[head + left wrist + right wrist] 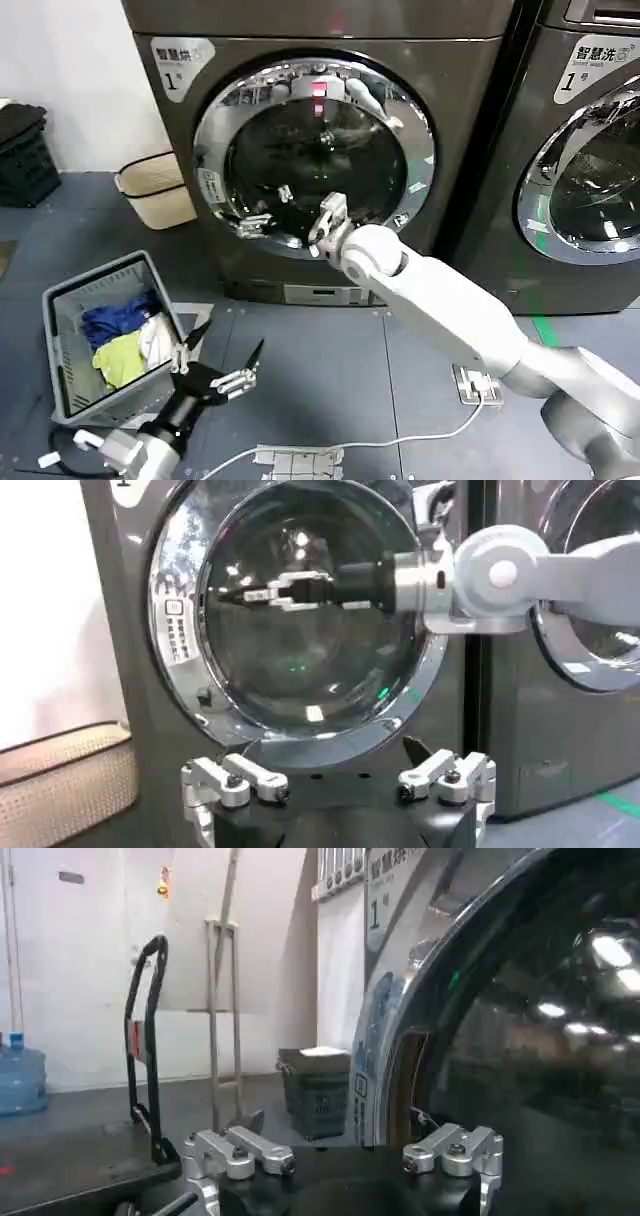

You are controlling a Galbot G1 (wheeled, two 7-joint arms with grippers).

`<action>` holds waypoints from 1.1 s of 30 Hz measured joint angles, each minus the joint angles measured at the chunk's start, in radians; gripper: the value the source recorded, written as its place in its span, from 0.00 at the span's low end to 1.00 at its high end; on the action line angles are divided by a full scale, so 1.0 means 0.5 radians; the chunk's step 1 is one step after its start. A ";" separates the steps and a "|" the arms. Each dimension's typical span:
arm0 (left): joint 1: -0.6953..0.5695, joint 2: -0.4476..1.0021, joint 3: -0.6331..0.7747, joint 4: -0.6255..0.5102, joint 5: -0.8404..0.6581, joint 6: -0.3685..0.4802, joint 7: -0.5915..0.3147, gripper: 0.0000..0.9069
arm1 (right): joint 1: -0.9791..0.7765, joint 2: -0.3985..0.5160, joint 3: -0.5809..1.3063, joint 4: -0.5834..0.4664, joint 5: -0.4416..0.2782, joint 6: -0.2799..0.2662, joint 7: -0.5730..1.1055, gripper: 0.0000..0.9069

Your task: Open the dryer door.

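Observation:
The dark grey dryer has a round glass door with a chrome rim, and it looks shut. My right arm reaches across to it. The right gripper hovers open just in front of the lower middle of the glass, holding nothing. In the right wrist view the right gripper has its fingers spread, with the door's chrome rim close ahead. The left wrist view shows the door and the right gripper before the glass. My left gripper rests low near the floor, open and empty, facing the dryer.
A grey laundry basket with blue, yellow and white clothes stands on the floor at the left. A beige bin sits beside the dryer. A second machine stands to the right. A white cable runs across the floor.

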 joint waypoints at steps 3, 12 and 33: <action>0.004 0.000 0.002 -0.001 0.000 -0.002 0.000 1.00 | 0.017 0.024 -0.004 -0.043 0.000 0.004 -0.012 1.00; 0.005 0.001 0.009 -0.004 0.001 -0.003 0.001 1.00 | 0.064 0.067 -0.033 -0.155 0.000 0.025 -0.072 1.00; 0.018 -0.005 0.007 -0.014 0.002 -0.010 0.001 1.00 | 0.148 0.155 -0.078 -0.357 0.004 0.063 -0.167 1.00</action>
